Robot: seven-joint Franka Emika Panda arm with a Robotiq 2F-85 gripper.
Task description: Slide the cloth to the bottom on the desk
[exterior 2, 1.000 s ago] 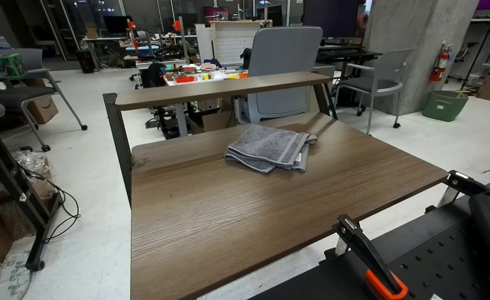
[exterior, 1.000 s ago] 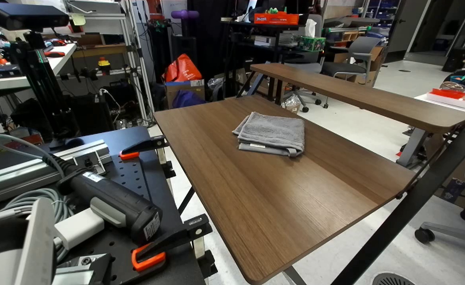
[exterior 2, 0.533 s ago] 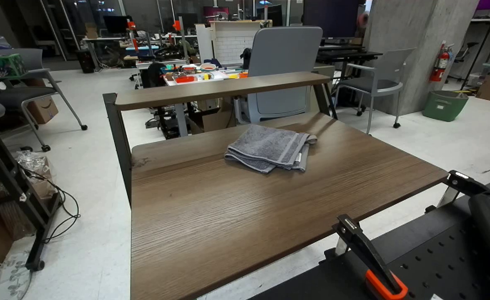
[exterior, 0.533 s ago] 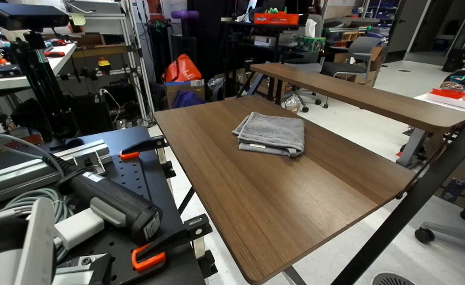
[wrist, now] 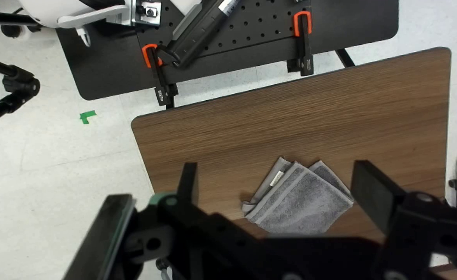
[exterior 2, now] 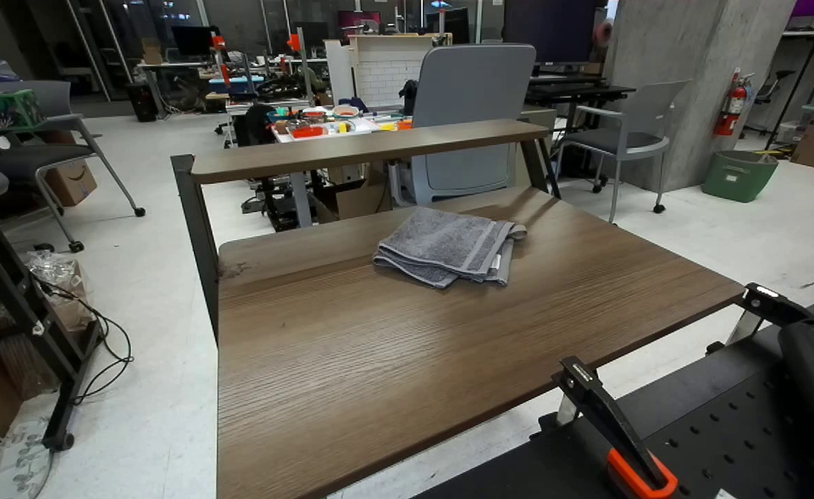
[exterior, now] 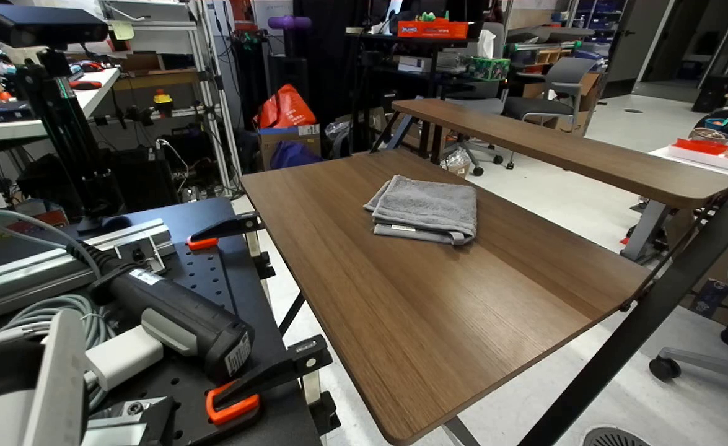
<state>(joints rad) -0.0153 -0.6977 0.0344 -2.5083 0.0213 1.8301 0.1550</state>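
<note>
pale floor [wrist: 57,163] spreads under one brown desk [exterior: 351,279]. on the desk, toward one long edge, lies one folded grey cloth [exterior: 429,207]. beside the desk, one black bench [wrist: 352,23] carries two clamps [wrist: 304,50]. overlapping the desk in the wrist view, one gripper [wrist: 279,181] has its two fingers wide apart.
</note>
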